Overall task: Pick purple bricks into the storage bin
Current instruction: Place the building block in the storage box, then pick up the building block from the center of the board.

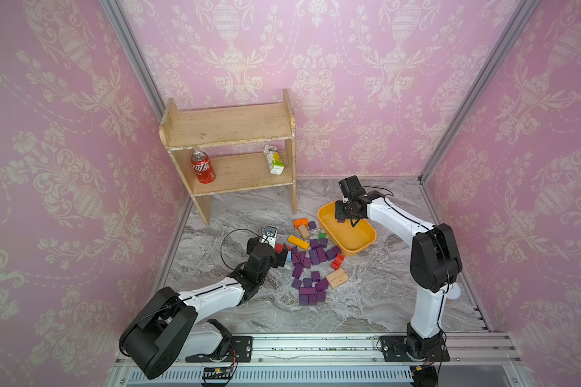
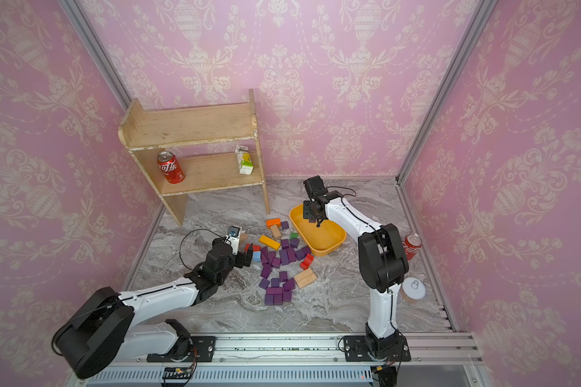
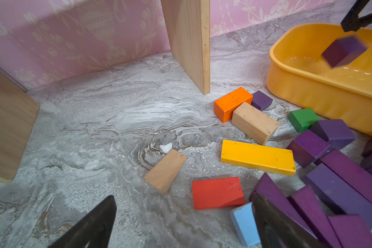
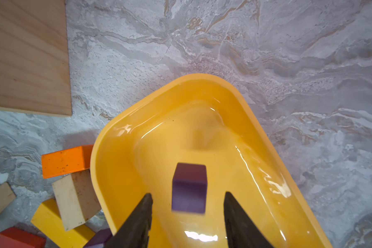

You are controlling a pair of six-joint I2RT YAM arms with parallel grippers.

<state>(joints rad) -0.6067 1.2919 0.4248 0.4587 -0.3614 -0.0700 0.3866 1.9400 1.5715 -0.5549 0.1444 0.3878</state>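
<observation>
The purple bricks [image 1: 311,268] lie in a loose heap on the marble floor, several cubes, bars and wedges, also close in the left wrist view [image 3: 341,176]. The storage bin [image 1: 353,248] is the yellow-orange tray to the heap's back right. My right gripper [image 4: 188,193] hangs open over the bin's far end. One purple cube [image 4: 189,186] shows blurred just below its fingers, touching neither, inside the bin [image 4: 120,171]. My left gripper [image 3: 184,196] is open and low at the heap's left edge, one finger beside a light-blue block [image 3: 244,225].
A wooden shelf [image 1: 228,134] at the back left holds a red can [image 1: 202,171] and a carton [image 1: 274,160]. Orange [image 1: 300,222], yellow [image 1: 298,242], red [image 1: 337,261] and tan [image 1: 337,277] blocks mix with the heap. Two cans [image 2: 412,246] stand behind the right arm.
</observation>
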